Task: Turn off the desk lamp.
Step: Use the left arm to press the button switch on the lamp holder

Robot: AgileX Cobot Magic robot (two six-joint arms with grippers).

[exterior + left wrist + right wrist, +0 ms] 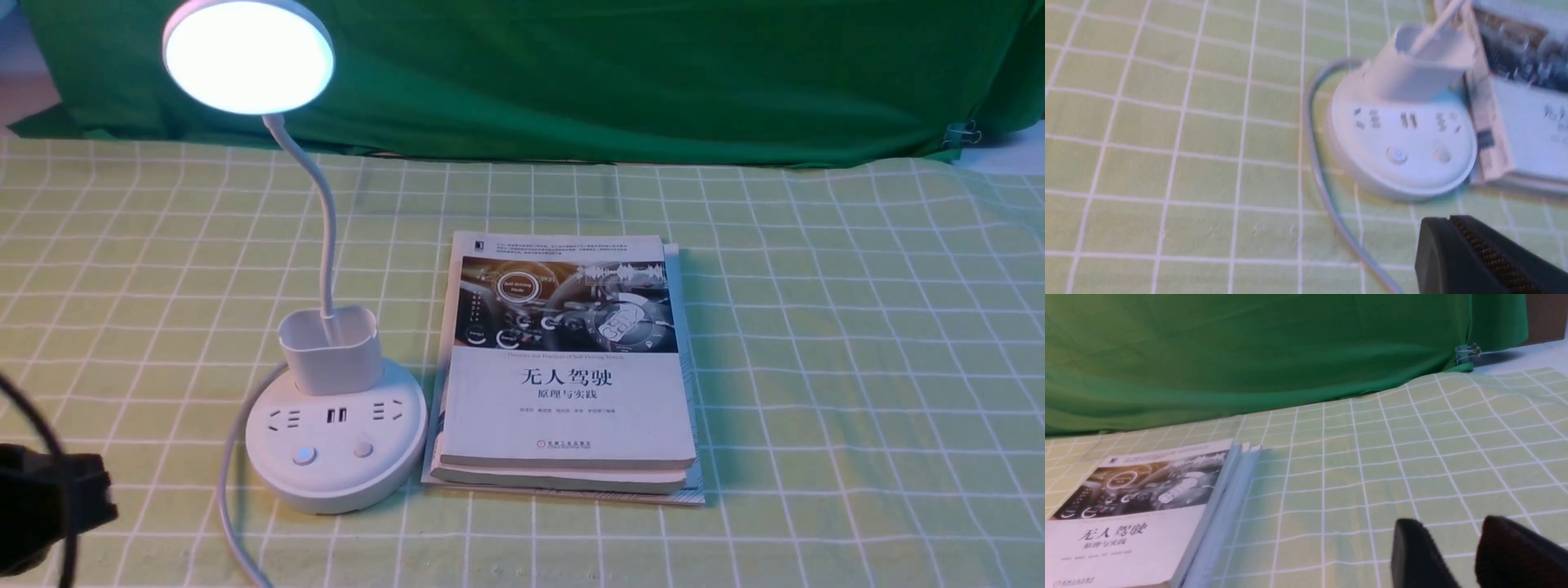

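The desk lamp stands at the left of the table and its round head (248, 55) is lit. A thin neck runs down into a small cup (331, 349) on the round base (336, 478). The base carries sockets and two buttons: a left one that glows faintly (304, 455) and a right one (363, 449). My left gripper (98, 494) is raised at the table's near left, apart from the base. In the left wrist view it (1449, 223) is shut and empty, short of the base (1372, 179) and its buttons (1396, 155). My right gripper (1449, 533) is open and empty over bare cloth.
A stack of books (571, 367) lies directly right of the lamp base, and also shows in the right wrist view (1143, 514). The lamp's grey cord (229, 490) loops from the base toward the near edge. A green checked cloth (857, 367) covers the table, and a green curtain (612, 73) hangs behind it.
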